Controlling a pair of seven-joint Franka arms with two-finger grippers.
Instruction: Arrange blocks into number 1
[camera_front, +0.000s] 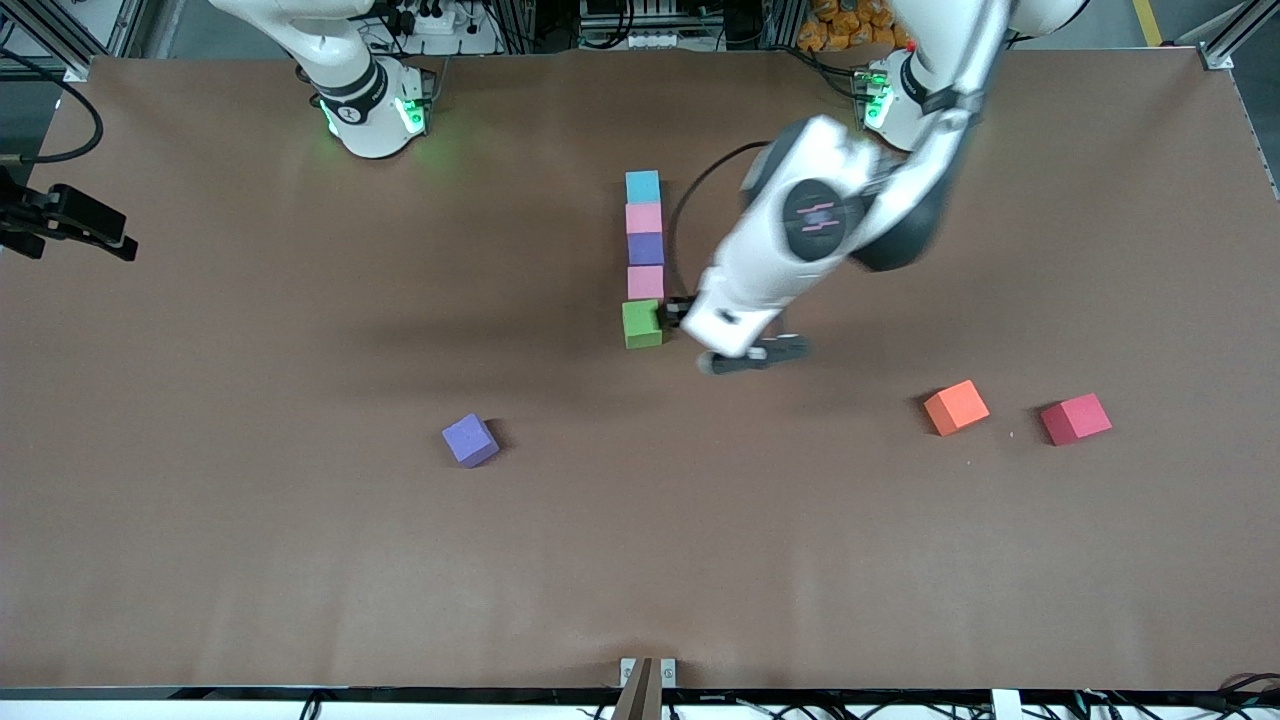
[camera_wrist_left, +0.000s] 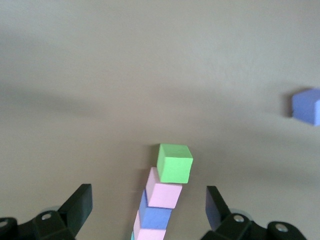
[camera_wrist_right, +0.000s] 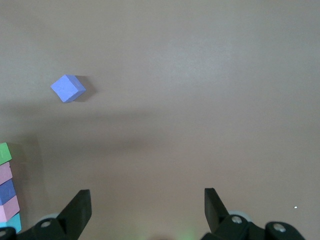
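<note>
five blocks in one straight column mid-surface: blue (camera_front: 643, 186), pink (camera_front: 644, 218), purple (camera_front: 646, 248), pink (camera_front: 646, 282), green (camera_front: 642, 323) at end nearest front camera, touching. left tool (camera_front: 672, 312) beside green, fingers spread, holding nothing. right tool (camera_wrist_right: 145, 210) spread, waiting. sixth, loose purple cube (camera_front: 470, 440) nearer camera, toward right arm's end, open surface all round.

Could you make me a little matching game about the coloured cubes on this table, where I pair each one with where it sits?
Things:
1. green cube
2. light blue cube
3. lone purple cube
4. red cube

Places:
A. end of the line of cubes farthest from the front camera
B. beside the orange cube, toward the left arm's end of the table
C. end of the line nearest the front camera
D. alone, toward the right arm's end of the table

Pairs: 1-C, 2-A, 3-D, 4-B
</note>
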